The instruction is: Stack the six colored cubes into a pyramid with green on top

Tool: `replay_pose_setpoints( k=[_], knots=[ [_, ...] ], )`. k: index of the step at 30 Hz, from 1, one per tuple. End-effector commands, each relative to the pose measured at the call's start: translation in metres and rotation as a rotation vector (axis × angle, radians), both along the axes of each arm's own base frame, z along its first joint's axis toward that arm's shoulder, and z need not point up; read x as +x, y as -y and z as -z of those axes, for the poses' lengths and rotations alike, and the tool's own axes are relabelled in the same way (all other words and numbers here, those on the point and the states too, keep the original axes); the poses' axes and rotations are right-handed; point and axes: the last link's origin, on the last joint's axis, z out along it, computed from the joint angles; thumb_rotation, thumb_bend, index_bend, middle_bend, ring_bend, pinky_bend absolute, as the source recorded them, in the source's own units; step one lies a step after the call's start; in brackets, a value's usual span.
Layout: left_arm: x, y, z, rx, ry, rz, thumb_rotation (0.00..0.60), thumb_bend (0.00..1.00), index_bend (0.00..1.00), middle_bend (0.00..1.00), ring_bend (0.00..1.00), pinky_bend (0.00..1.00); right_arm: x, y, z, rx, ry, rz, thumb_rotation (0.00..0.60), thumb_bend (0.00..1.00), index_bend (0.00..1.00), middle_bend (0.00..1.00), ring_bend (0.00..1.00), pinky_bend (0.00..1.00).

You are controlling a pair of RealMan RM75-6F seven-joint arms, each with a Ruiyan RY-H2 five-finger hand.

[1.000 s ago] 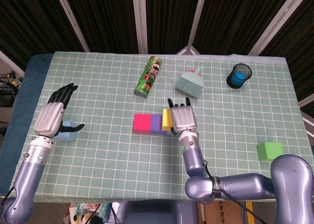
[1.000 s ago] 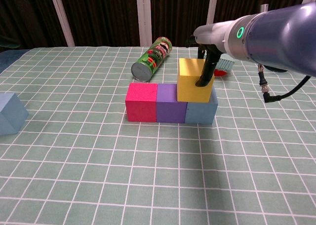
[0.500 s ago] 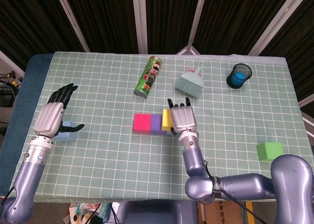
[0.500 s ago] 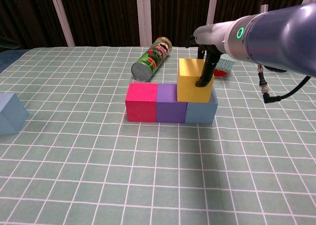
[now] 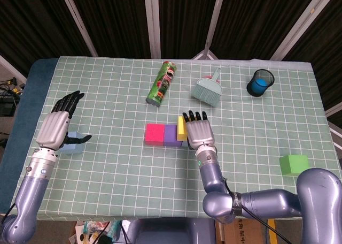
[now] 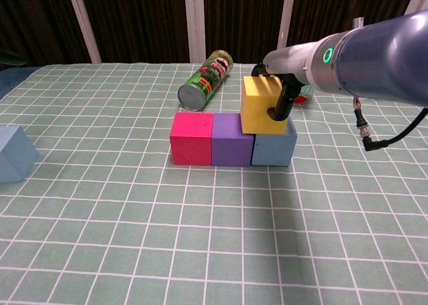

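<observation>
- Cubes in a row sit mid-table on the green checked tablecloth [image 5: 117, 164]: a pink foam cube [image 6: 191, 138] on the left, a purple foam cube [image 6: 233, 139] touching it, and a grey-blue foam cube [image 6: 273, 148] at the right end.
- On top rests a yellow foam cube [image 6: 259, 106] — tilted a little, lying over the grey-blue one and overlapping the purple one's edge.
- Right hand [image 5: 197, 130] is opening to let go of the yellow cube, with a dark thumb [image 6: 281, 104] still on its front face and the other fingers over its far side (the chest view shows this best).
- Left hand [image 5: 56, 124] hovers at the table's left side with its fingers spread wide and nothing in them; a light blue foam cube [image 5: 74, 144] sits partly under it. I cannot tell whether the thumb touches it.
- A green foam cube [image 5: 294, 164] lies alone near the right edge, well apart from the stack.
- Further back — a green crisp tube [image 5: 162, 83] lying on its side, a teal hand brush [image 5: 209, 89] and a black mesh cup [image 5: 260, 82] with something blue inside.
</observation>
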Motion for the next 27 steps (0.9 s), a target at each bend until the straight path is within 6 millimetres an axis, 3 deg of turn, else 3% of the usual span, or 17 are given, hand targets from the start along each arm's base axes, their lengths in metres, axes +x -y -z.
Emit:
replay_pose_setpoints(
  k=[1, 17, 27],
  knots=[
    [0.000, 0.000, 0.000, 0.001, 0.000, 0.001, 0.600, 0.09, 0.00, 0.00, 0.01, 0.07, 0.001, -0.001, 0.000, 0.001, 0.004, -0.002, 0.600, 0.27, 0.00, 0.00, 0.00, 0.00],
    [0.001, 0.000, -0.001, 0.005, 0.002, 0.005, 0.600, 0.09, 0.00, 0.00, 0.02, 0.07, 0.005, -0.014, -0.003, 0.027, 0.005, -0.021, 0.600, 0.25, 0.00, 0.00, 0.00, 0.00],
    [0.001, 0.001, 0.001, 0.000, -0.005, 0.006, 0.600, 0.09, 0.00, 0.00, 0.01, 0.07, -0.004, -0.017, -0.015, -0.015, 0.006, -0.034, 0.600, 0.25, 0.00, 0.00, 0.00, 0.00]
  ],
)
